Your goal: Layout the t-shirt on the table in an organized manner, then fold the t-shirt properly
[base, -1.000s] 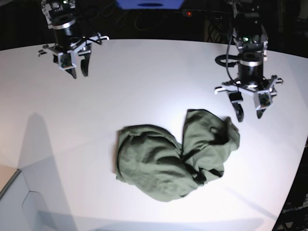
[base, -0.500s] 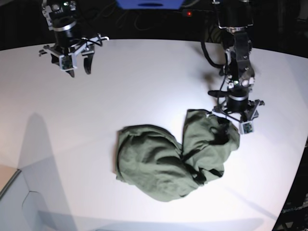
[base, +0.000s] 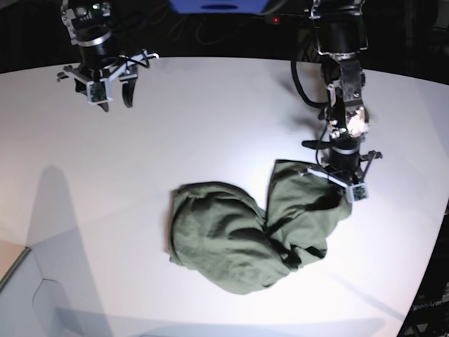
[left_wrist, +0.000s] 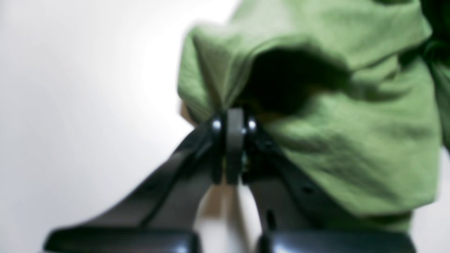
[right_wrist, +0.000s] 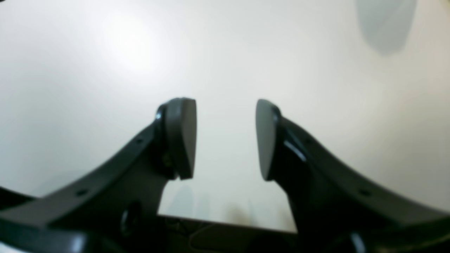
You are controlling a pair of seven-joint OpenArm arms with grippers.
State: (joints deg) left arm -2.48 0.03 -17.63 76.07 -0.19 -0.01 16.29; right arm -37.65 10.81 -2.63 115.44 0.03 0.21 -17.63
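The olive-green t-shirt [base: 231,239] lies crumpled in a heap on the white table [base: 210,126], right of centre. My left gripper [base: 335,184] is down at the heap's upper right corner. In the left wrist view its fingertips [left_wrist: 233,140] are pressed together, shut on a raised fold of the t-shirt [left_wrist: 351,140]. My right gripper [base: 112,98] hangs over the far left of the table, well away from the cloth. The right wrist view shows it open [right_wrist: 225,137], with only bare table [right_wrist: 105,52] between the pads.
The table's curved edge runs close along the right side [base: 431,232], with dark surroundings beyond. A blue object [base: 219,5] sits behind the far edge. A pale panel [base: 10,263] shows at the lower left corner.
My left gripper dropped from above the table onto the shirt's upper right corner and shut on the cloth. The right gripper stayed in place and opened a little wider.
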